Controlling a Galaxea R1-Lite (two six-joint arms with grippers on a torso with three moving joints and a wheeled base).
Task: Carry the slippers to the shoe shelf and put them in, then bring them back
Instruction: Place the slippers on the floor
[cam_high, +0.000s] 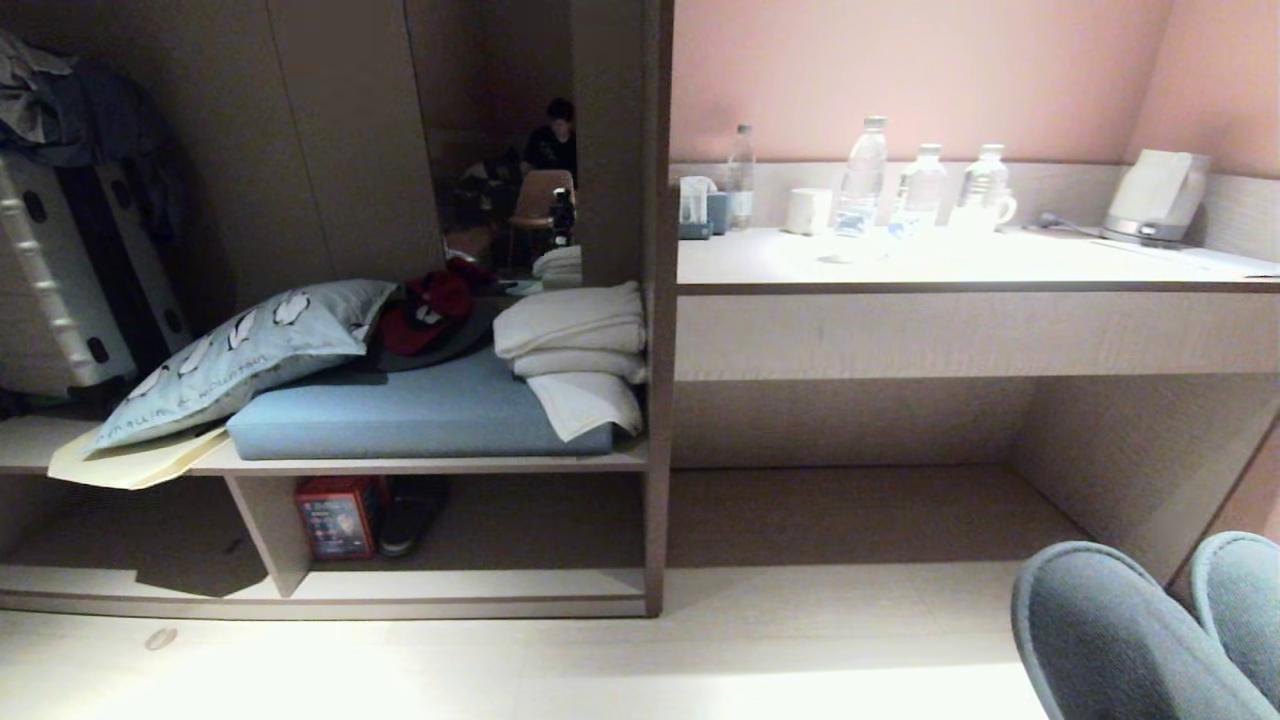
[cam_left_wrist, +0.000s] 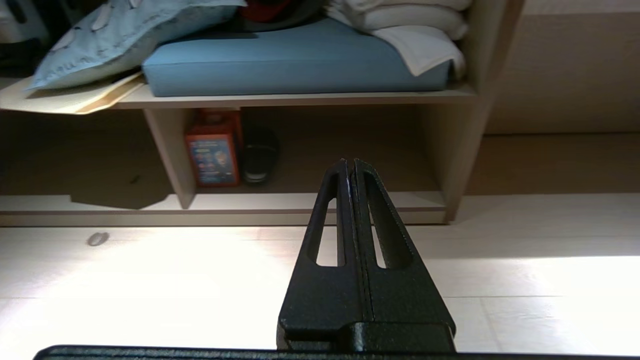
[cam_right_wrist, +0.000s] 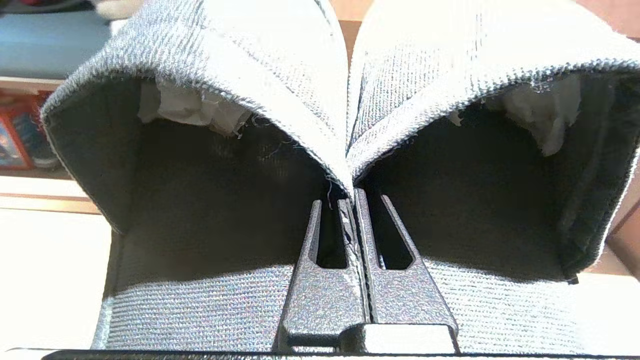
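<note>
Wood-grain wardrobe unit (cam_high: 330, 150), grey-brown — largest item, filling the left half of the head view. Its bench level carries a blue cushion (cam_high: 420, 410), a printed pillow (cam_high: 240, 350) and folded white towels (cam_high: 575, 345).

Counter (cam_high: 960, 262), pale, to the right of the unit: water bottles (cam_high: 865, 175), a mug (cam_high: 808, 210), a kettle (cam_high: 1155, 195); open knee-space beneath.

Shoe shelf (cam_high: 500, 585) — the unit's low bottom compartment, pale base board, one upright divider (cam_high: 268, 530). A red box (cam_high: 338, 515) and a dark shoe (cam_high: 410, 515) stand just beside the divider; the stretch toward the right wall looks free, the likely spot for delivery.

Slippers (cam_high: 1130, 630), slate-blue fabric, at the lower right of the head view, well apart from the shelf. Held as a pair, side by side and touching; long axes run away from the robot, closed toes forward, open heels toward the wrist. One pinch thus carries both.

Right hand (cam_right_wrist: 353, 197): clamped narrow on the two inner upper edges where they meet.

Left hand (cam_left_wrist: 350, 162): fingers pressed together, holding nothing, aimed toward the shelf.
</note>
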